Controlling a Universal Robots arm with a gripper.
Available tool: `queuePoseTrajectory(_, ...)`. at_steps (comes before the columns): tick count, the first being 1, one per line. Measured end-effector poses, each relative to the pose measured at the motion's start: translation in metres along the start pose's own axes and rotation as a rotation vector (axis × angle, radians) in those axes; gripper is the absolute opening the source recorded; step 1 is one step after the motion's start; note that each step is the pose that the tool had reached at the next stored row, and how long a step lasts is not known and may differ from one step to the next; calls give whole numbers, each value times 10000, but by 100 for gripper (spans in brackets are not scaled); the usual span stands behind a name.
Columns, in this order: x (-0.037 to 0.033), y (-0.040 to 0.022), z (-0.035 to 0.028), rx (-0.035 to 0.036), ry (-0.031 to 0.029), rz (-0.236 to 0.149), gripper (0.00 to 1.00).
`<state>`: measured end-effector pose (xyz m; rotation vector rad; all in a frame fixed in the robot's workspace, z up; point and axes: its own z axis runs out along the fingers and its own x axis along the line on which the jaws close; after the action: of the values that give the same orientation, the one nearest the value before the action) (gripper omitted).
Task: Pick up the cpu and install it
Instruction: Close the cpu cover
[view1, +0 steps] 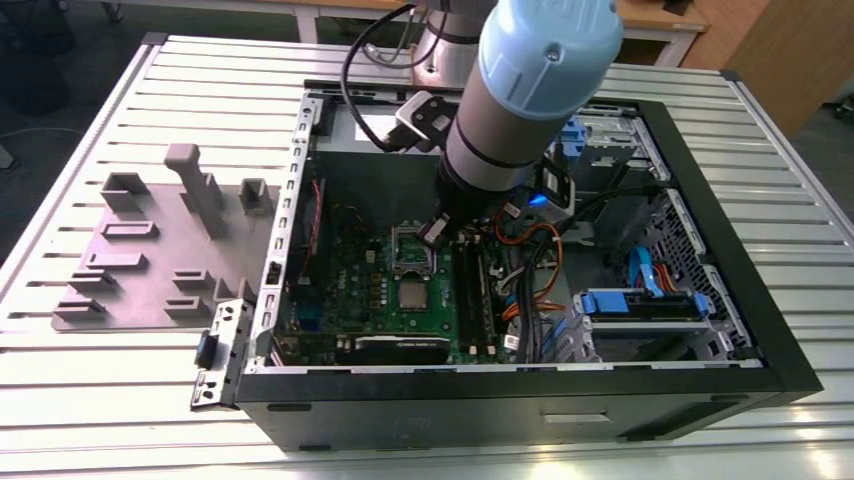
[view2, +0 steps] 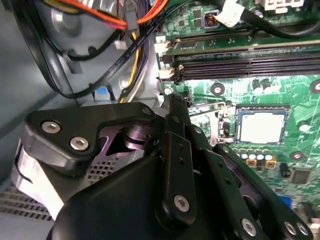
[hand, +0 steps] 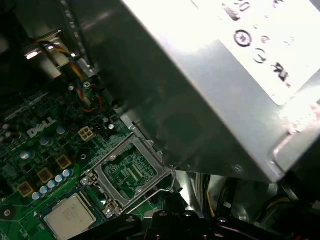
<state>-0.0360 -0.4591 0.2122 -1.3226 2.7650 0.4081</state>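
The cpu lies flat on the green motherboard inside the open computer case, just beside the silver socket bracket, whose frame stands tipped up in the first wrist view, where the cpu sits next to it. It looks light, stiff and thin, with a smooth metal lid that would be slippery; I judge the underside fragile, so the pale rim's opposite edges are the place to grip. Room is tight: memory slots run near one side, cables crowd beyond, and case walls hem the arm. The end effector hangs above the bracket; its fingers are shut, holding nothing.
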Motion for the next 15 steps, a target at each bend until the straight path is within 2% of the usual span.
queuePoseTrajectory(3, 1, -1, 6, -82, 115, -507, 11)
queuePoseTrajectory(5, 2, -2, 7, -117, 161, -736, 11)
queuePoseTrajectory(15, 1, -2, 8, -128, 150, -749, 11)
